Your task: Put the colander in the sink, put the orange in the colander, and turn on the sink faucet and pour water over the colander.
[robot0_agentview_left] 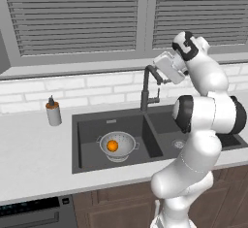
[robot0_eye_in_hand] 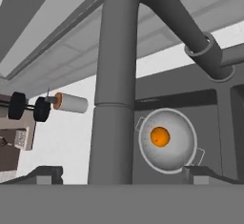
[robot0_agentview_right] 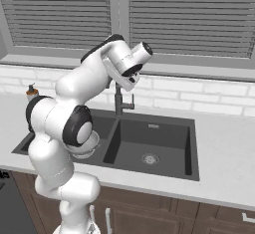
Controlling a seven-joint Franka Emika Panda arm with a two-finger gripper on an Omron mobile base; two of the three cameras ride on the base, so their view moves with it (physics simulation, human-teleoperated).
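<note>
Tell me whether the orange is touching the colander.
Touching: the left base view shows the orange resting inside the colander bowl, in the sink left basin.

Arm folded upward, wrist bent over at top. Gripper (robot0_eye_in_hand: 119, 173) jaws spread wide, nothing clamped between them.

Orange-capped grey soap bottle (robot0_agentview_left: 53, 112) upright on white counter (robot0_agentview_left: 34, 154); slatted window blinds (robot0_agentview_left: 77, 13) behind.

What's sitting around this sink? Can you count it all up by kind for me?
Colander: 1
Orange, inside the colander: 1
Soap bottle, on the counter: 1
Faucet: 1
Sink basins: 2
Total: 6
</note>
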